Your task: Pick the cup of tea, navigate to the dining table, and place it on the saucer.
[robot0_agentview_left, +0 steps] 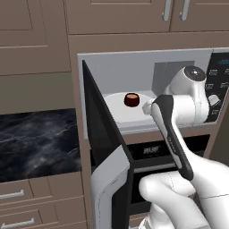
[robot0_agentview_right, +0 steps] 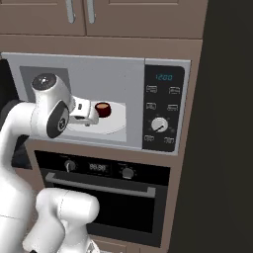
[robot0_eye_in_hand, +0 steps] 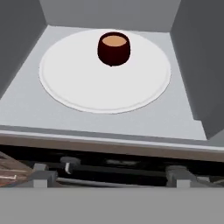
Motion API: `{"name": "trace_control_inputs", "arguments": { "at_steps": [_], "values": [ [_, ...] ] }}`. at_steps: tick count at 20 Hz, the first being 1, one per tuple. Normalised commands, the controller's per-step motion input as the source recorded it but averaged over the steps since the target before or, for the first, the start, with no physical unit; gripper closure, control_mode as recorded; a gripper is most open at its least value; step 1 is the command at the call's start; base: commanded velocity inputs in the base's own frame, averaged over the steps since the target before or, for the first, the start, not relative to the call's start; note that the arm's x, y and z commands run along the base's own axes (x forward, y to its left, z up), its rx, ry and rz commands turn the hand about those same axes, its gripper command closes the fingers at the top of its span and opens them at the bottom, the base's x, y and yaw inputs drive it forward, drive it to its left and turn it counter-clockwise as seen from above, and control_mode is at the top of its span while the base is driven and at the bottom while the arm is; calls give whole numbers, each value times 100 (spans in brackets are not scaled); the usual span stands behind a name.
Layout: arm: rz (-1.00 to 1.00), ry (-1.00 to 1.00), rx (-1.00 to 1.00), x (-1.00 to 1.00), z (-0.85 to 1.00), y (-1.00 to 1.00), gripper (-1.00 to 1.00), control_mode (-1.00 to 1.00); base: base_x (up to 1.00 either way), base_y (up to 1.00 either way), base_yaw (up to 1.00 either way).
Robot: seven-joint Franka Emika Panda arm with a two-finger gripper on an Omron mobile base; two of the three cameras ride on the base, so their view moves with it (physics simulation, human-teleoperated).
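Observation:
The cup of tea (robot0_agentview_left: 131,99) (robot0_agentview_right: 102,109) (robot0_eye_in_hand: 113,48) is a small dark maroon cup with light brown liquid. It stands upright toward the back of the large white microwave plate (robot0_eye_in_hand: 87,87), inside the open microwave. My gripper (robot0_agentview_left: 146,107) (robot0_agentview_right: 94,115) hovers at the front of the microwave opening, just short of the cup and apart from it. Its jaws look spread, with nothing between them. The dining table and the saucer are out of view.
The microwave door (robot0_agentview_left: 103,147) hangs open to the left, close beside my arm. The control panel (robot0_agentview_right: 162,108) is on the right, and a built-in oven (robot0_agentview_right: 106,192) sits below. A dark marble counter (robot0_agentview_left: 36,143) over brown drawers lies at the left.

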Motion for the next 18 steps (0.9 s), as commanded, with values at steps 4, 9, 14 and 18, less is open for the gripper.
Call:
{"name": "trace_control_inputs", "arguments": {
  "at_steps": [4,9,14,18],
  "values": [
    [-9,-4,2,56,-9,3,-100,-100,0,0,0],
    [-9,2,5,63,0,4,-100,-100,0,0,0],
    [-6,2,8,64,3,6,-100,-100,0,0,0],
    [-2,5,10,64,-5,18,-100,-100,0,0,0]
  ]
}}
